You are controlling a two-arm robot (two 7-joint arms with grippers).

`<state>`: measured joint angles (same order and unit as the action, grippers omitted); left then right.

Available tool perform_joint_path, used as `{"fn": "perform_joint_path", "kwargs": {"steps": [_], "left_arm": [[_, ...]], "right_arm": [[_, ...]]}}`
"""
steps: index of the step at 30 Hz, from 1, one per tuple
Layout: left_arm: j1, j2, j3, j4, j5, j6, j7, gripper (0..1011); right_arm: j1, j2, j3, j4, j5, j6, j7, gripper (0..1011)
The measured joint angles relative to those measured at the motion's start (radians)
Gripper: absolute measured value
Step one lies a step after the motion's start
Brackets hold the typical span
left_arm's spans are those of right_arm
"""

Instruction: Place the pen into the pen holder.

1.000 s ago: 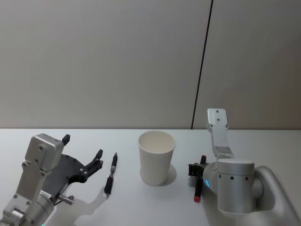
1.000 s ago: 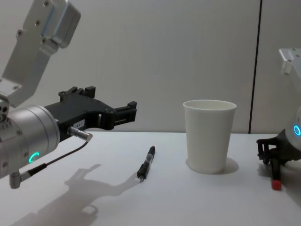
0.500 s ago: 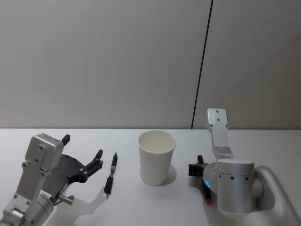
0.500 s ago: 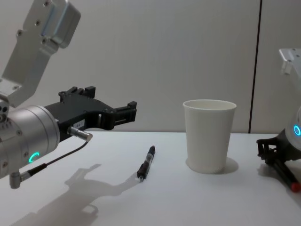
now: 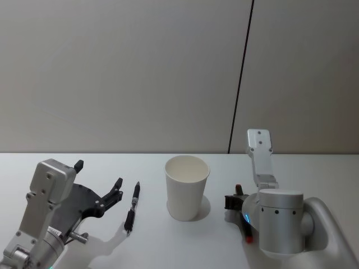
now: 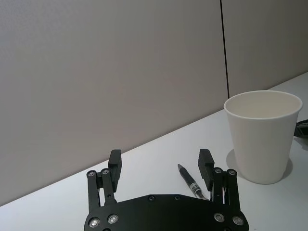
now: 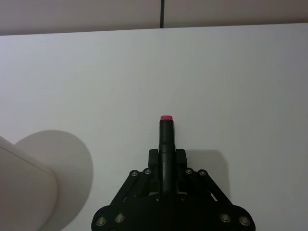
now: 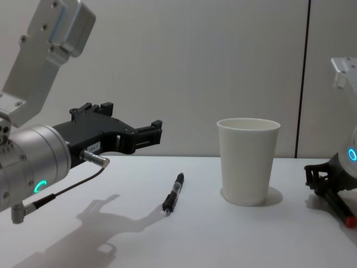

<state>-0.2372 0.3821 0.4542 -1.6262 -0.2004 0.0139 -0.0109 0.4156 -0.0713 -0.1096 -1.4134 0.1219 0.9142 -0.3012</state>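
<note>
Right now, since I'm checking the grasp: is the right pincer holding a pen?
Yes, the right pincer is shut on the slim black red-capped pen.

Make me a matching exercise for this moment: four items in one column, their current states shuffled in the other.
1. pen holder
2. black pen
3. red-tipped pen
4. left gripper

A. lying flat on the table
B. open, holding nothing
C. standing upright
D. clamped in the right gripper

Pairs: 1-C, 2-A, 3-D, 4-B
</note>
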Motion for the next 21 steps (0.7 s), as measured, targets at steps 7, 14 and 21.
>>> {"fn": "perform_joint_path", "kwargs": {"steps": [7, 14, 21], "left_arm": [[0.0, 0.0, 0.0, 0.0, 0.0, 0.0, 0.0, 1002], [0.0, 0.0, 0.0, 0.0, 0.0, 0.0, 0.0, 1002], [0.0, 0.0, 0.0, 0.0, 0.0, 0.0, 0.0, 1002]], "right_arm": [[0.0, 0.0, 0.0, 0.0, 0.0, 0.0, 0.003, 207], [0.001, 0.005, 0.0, 0.004, 0.008, -0.029, 0.031, 207], [0.029, 0.023, 0.008, 0.039, 0.026, -0.097, 0.087, 207]]}}
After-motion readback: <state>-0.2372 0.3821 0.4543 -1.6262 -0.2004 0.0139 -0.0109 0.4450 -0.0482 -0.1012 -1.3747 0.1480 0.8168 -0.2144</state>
